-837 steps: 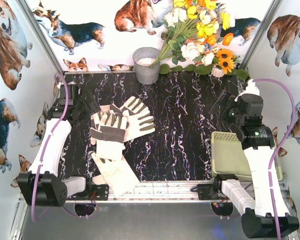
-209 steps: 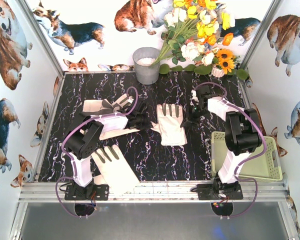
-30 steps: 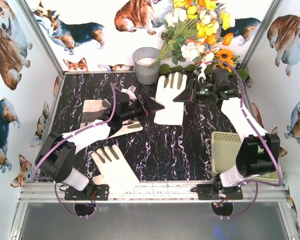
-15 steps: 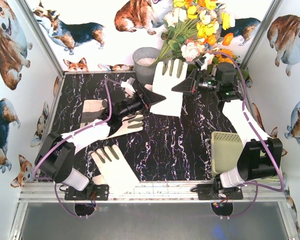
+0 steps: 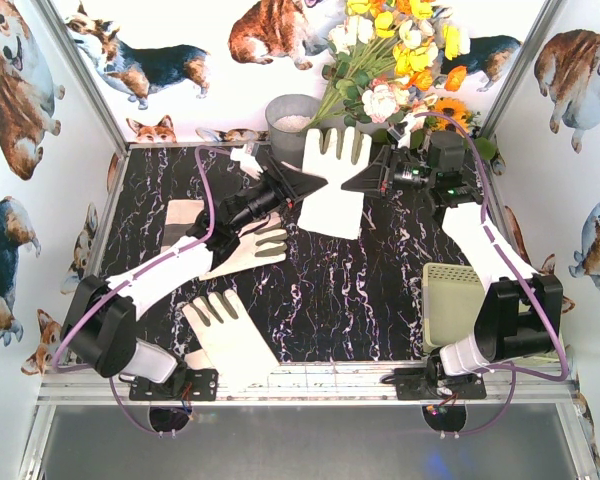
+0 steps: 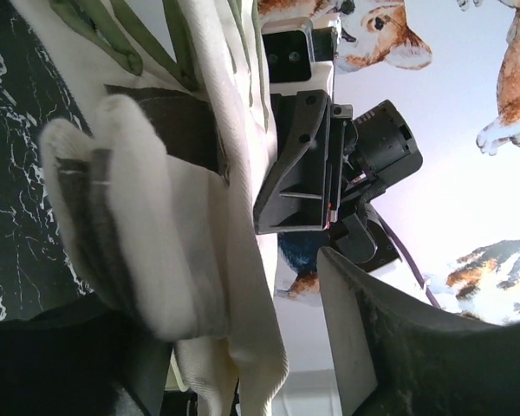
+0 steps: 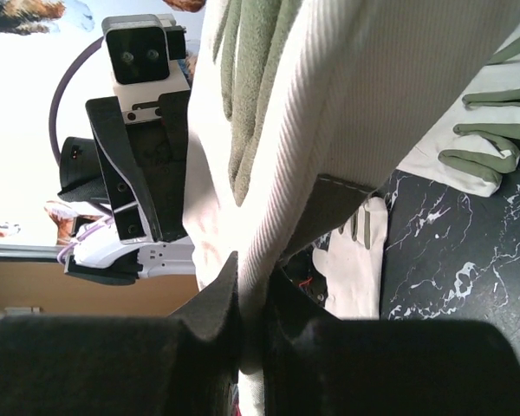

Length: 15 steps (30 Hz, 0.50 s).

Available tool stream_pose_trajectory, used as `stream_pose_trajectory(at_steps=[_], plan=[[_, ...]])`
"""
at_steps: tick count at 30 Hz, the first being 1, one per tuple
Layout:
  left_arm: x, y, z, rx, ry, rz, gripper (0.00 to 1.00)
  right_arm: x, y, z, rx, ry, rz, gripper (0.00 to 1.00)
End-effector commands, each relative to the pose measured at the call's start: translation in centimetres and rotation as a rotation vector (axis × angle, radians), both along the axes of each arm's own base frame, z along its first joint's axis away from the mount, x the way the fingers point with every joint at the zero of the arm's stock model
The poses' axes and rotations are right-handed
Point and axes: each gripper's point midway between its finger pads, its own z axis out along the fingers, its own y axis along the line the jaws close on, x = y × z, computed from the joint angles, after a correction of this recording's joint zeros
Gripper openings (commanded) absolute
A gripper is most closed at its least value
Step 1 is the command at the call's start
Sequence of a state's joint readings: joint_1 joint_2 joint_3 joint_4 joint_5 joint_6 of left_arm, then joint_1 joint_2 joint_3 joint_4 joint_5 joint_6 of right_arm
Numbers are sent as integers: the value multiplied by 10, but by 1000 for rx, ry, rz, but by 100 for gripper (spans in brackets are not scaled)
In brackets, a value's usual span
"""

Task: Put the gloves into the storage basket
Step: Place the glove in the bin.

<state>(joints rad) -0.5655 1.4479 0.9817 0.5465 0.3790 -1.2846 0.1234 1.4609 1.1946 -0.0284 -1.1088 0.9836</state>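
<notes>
One cream-white glove hangs in the air over the back of the table, fingers pointing away. My right gripper is shut on its right edge; the ribbed fabric is pinched between the right gripper's fingers. My left gripper stands open around the glove's left edge, one finger still apart from the cloth. Three more gloves lie on the table: one with olive fingers, one near the front, one under the left arm. The storage basket sits at the right, partly hidden by the right arm.
A grey metal bucket stands at the back, just behind the raised glove. A bunch of artificial flowers leans at the back right. Printed walls close in both sides of the black marble table.
The right gripper has lifted the glove higher and slightly back. The left gripper has risen to its left edge and its jaws have narrowed around it. A glove beneath still shows on the table.
</notes>
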Motion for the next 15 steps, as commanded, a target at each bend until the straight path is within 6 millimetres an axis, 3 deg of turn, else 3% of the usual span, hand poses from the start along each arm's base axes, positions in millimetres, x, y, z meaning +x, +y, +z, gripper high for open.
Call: stream_pose_trajectory(at_steps=[1,9,12,15], plan=[[2,8,25,-8,-69,45,53,-11,1,15,-8,-91,26,0],[5,4,16,46,-22,38,32,-15,4,18,-12,-94,34,0],[8,8,17,59,-1,68,10,-13,2,17,-22,-91,9,0],[8,12,22,62,8,91,0,-9,2,15,-26,-76,-21,14]])
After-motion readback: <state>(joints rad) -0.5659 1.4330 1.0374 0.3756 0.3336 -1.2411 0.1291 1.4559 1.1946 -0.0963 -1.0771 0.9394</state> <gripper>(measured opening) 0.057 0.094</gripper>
